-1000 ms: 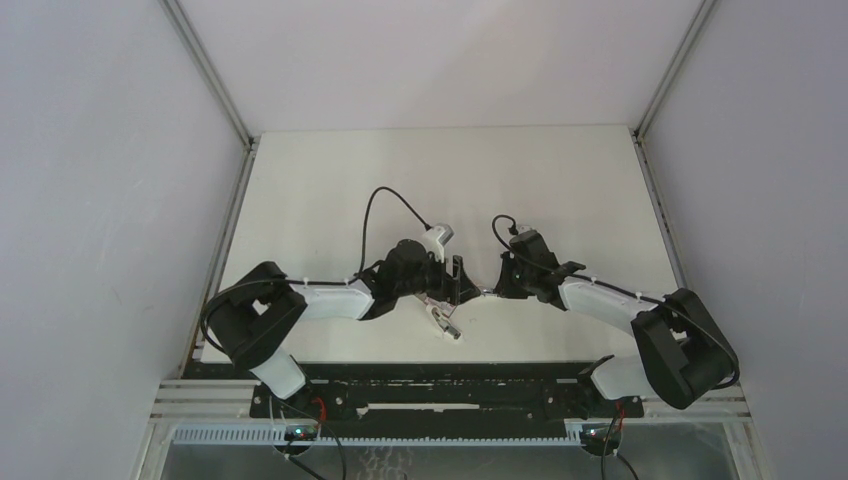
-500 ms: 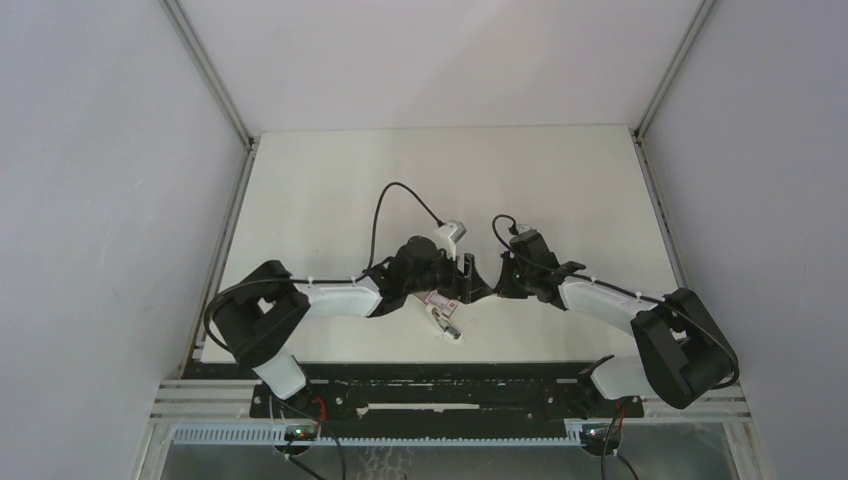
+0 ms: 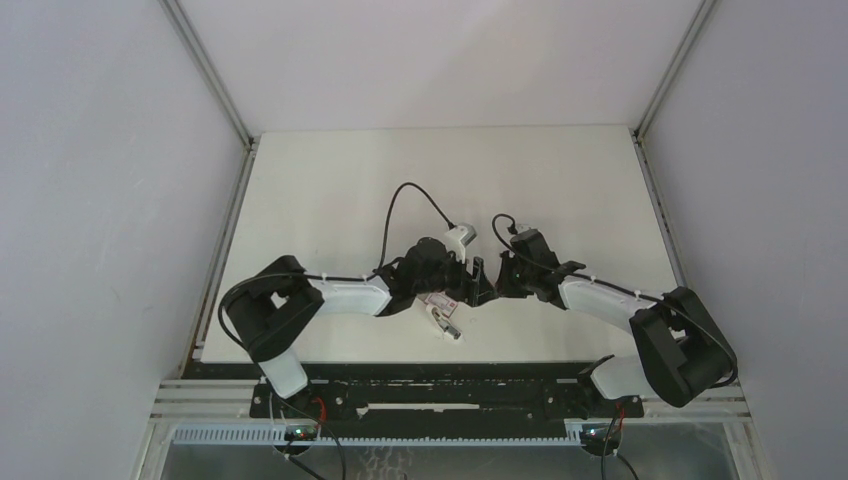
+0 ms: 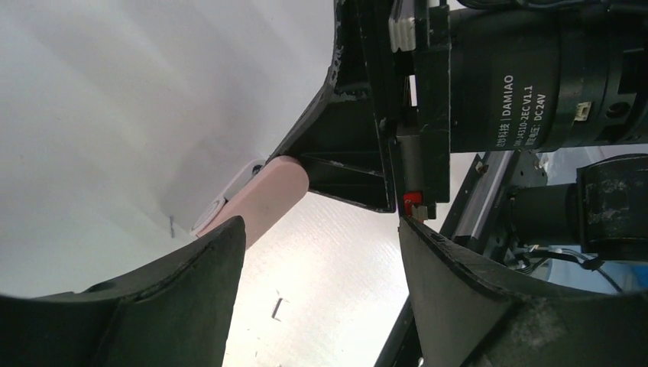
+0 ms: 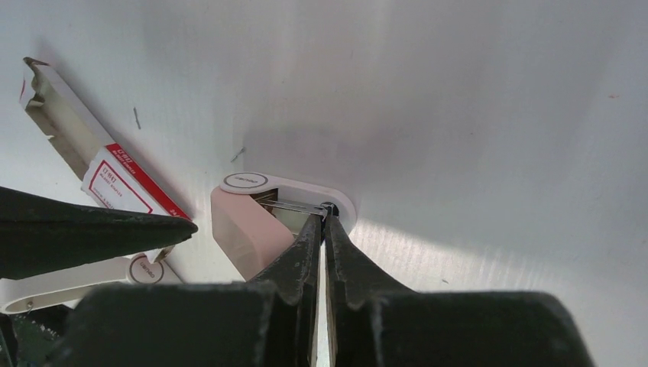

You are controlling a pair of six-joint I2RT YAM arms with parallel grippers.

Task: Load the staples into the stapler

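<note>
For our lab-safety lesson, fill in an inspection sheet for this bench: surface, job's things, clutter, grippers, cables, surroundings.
Surface: white table, a few faint marks.
Job's things: pink stapler lying opened on its white base; staple box with a red label beside it, end flap open.
Clutter: small loose bit on the table, perhaps a staple.
Grippers: left gripper open, pointed at the stapler, not touching it; right gripper shut, tips at the stapler's open channel.
Cables: black cable looping above the left wrist.
Surroundings: grey walls; black rail at the near edge.
</note>
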